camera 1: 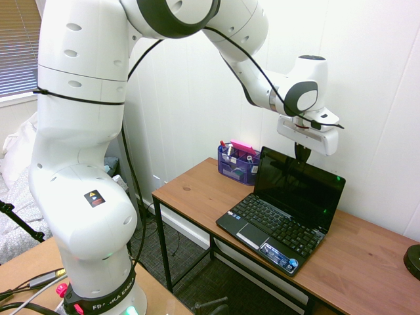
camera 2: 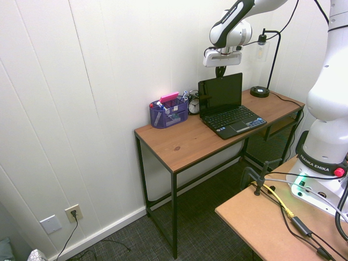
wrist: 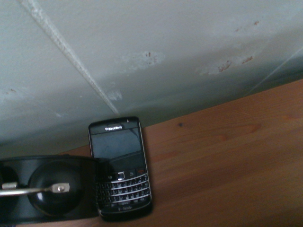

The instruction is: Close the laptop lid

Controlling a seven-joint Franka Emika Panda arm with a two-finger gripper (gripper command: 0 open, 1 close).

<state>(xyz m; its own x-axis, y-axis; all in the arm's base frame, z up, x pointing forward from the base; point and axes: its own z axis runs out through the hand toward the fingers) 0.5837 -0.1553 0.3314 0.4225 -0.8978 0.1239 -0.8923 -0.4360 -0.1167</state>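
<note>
One organizer (camera 1: 237, 164): purple, at the laptop's 10 o'clock on the worktop (camera 1: 203, 190).
Laptop (camera 1: 282, 220): open, mid-worktop.
Lid (camera 1: 298, 187): upright.
End effector (camera 1: 302, 154): fingers pressed together, empty, at lid's 12 o'clock edge.

The wooden desk (camera 2: 190, 142) backs onto a white panelled wall (camera 2: 109, 65), leaving only a narrow gap behind the upright lid (camera 1: 303, 186) of the small black laptop (camera 1: 275, 216); the closed gripper (camera 1: 302, 155) hangs with its fingertips behind that lid's top edge. A purple mesh organiser (camera 1: 237, 164) stands at one end of the lid and a black lamp base (camera 2: 260, 92) on the other side, farther off. A black keypad phone (wrist: 120, 168) lies by the wall. The near desk edge is bare.
</note>
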